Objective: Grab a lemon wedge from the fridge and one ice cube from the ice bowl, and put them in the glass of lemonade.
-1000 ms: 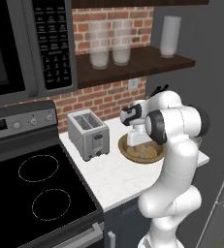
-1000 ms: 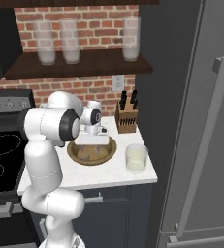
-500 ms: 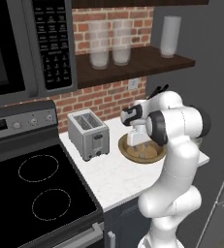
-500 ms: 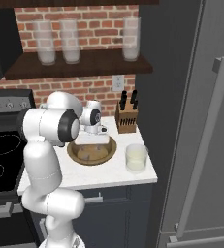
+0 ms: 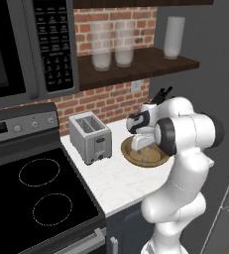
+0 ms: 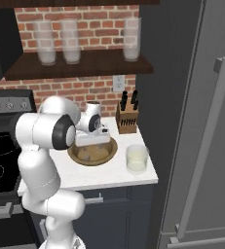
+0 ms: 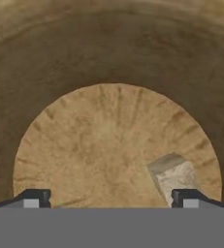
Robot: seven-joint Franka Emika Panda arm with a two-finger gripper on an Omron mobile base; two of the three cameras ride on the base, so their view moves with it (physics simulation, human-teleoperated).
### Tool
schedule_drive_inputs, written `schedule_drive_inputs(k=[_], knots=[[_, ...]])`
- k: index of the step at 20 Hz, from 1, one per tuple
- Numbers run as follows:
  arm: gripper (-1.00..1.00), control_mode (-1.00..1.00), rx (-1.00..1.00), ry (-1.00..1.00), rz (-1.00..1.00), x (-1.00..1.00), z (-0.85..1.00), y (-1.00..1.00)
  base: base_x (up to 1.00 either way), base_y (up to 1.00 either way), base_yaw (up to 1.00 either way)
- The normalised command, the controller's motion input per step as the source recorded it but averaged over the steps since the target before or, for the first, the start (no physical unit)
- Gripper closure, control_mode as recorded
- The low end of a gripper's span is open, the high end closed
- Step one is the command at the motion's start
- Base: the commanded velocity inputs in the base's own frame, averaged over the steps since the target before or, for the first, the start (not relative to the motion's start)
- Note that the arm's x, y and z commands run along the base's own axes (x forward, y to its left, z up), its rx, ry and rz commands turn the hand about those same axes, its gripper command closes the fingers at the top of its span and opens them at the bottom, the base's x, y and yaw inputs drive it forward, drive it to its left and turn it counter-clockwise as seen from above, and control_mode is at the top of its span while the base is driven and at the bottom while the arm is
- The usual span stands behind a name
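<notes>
A: Where's the tool point(image 7: 111, 198)?
B: Down in the wooden bowl point(image 6: 92, 153), jaws wide apart, holding nothing.
A: And the ice cube point(image 7: 172, 173)?
B: On the bowl's floor, just by one fingertip. The glass of lemonade point(image 6: 137, 158) stands right of the bowl on the counter point(image 6: 115, 171).

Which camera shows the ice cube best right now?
The hand view: the ice cube lies on the ice bowl floor, just by one fingertip of the open gripper. In both base views the hand covers the back of the bowl, and the cube is harder to make out.
</notes>
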Motion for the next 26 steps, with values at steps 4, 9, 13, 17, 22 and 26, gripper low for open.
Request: schedule_drive_inputs(k=[4, 9, 13, 17, 22, 26], knots=[[-1.0, -1.0, 0.0, -0.06, 0.0, 0.02, 0.0, 0.07, 0.0, 0.0, 0.0], [-1.0, -1.0, 0.0, -0.07, 0.0, 0.0, 0.0, -0.02, 0.0, 0.0, 0.0], [-1.0, -1.0, 0.03, -0.12, 0.0, 0.0, 0.02, -0.02, 0.0, 0.0, 0.0], [-1.0, -1.0, 0.0, -0.03, 0.0, 0.18, 0.15, -0.01, 0.0, 0.0, 0.0], [-1.0, -1.0, 0.02, 0.0, 0.0, 0.41, 0.0, -0.19, 0.0, 0.0, 0.0], [-1.0, -1.0, 0.0, 0.02, 0.0, 0.09, -0.03, -0.15, 0.0, 0.0, 0.0]])
